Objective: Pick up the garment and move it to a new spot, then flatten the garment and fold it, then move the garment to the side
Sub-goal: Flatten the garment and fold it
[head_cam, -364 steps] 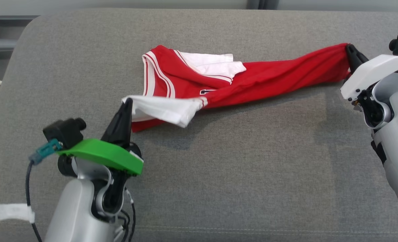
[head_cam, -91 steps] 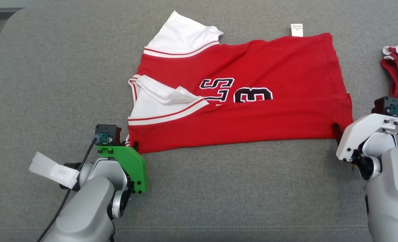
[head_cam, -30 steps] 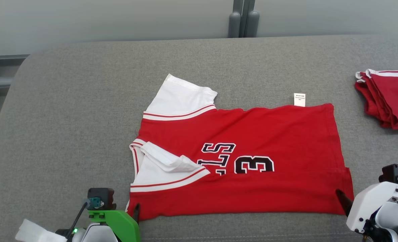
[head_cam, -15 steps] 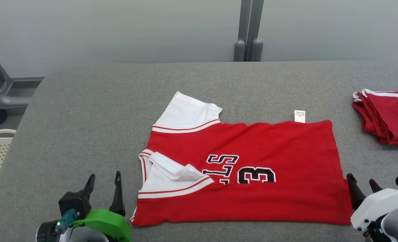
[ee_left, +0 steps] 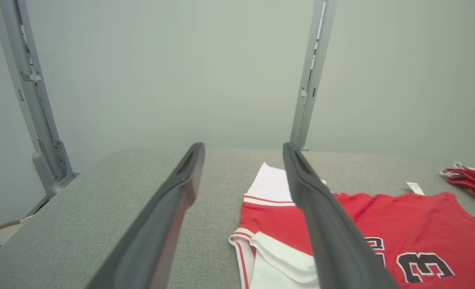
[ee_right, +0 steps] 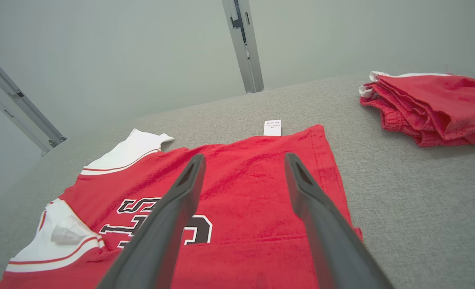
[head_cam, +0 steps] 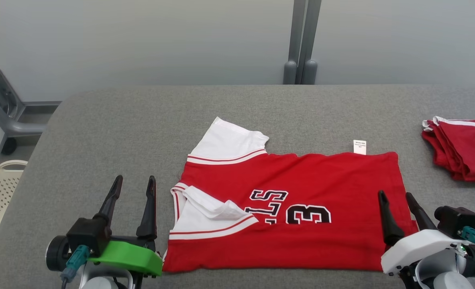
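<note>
While a folded red pile [head_cam: 462,148] sits well apart on the grey table's [head_cam: 121,132] right, the garment [head_cam: 301,180] lies spread mid-table; left gripper [head_cam: 135,178] beside its sleeves, right gripper [head_cam: 394,194] over its hem, both hover, fingers spread.

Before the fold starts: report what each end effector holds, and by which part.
Nothing is held: the left end effector and the right end effector both stand open, and the jersey lies free.
</note>
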